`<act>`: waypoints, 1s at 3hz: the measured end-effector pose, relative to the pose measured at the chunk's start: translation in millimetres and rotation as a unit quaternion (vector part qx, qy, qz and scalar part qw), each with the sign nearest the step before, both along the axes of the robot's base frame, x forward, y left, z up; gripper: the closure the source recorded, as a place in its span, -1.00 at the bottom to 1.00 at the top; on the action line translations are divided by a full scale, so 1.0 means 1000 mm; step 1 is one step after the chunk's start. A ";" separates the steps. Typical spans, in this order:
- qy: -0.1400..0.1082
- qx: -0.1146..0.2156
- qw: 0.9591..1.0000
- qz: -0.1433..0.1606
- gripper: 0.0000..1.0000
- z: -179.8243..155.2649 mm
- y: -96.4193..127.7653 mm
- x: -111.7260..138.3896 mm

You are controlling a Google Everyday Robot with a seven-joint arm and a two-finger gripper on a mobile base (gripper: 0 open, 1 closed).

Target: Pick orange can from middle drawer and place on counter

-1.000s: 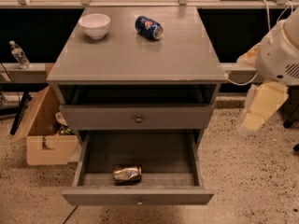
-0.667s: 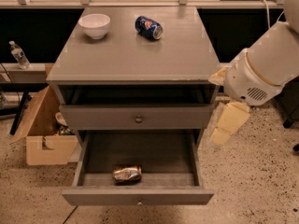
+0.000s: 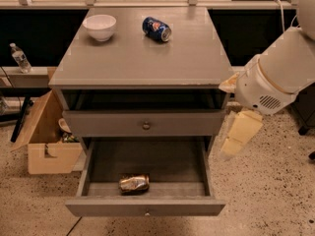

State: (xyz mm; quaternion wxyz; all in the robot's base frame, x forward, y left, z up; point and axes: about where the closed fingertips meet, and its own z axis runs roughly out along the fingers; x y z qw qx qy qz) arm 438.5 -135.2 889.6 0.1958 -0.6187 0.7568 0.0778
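Currently: approach stage, by my judgement. Nothing is grasped, and the can waits in the drawer.
Orange can: small, dented, shiny orange-bronze drink can [image 3: 134, 183], lying on its side on the drawer floor close to the front wall, lower middle of the frame. Lying like that, it may roll when touched.
Middle drawer: wide, shallow grey wooden drawer [image 3: 98, 206], pulled out at the bottom of the frame so the can is exposed from above.
Gripper: cream-coloured gripper [image 3: 240, 132] hanging below the white rounded arm housing at the right of the frame. It is beside the cabinet's right side, higher than the can and well apart from it. It carries nothing; it is open.
Counter: broad, flat matte-grey cabinet top [image 3: 138, 63], upper centre; this is the destination.
Counter items: white ceramic bowl [image 3: 100, 27] and blue drink can [image 3: 156, 29], both toward the back edge, so the front part suits the placement.
Upper drawer front: closed grey panel with a brass knob [image 3: 145, 124], over the open drawer's rear. The can lies forward of it, which favours a descent from above.
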 end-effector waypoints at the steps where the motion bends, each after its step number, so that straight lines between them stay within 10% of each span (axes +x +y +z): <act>1: 0.022 0.031 0.999 0.015 -1.00 -0.039 0.035 -0.007; 3: 0.064 0.066 0.995 0.028 -1.00 -0.148 0.118 -0.003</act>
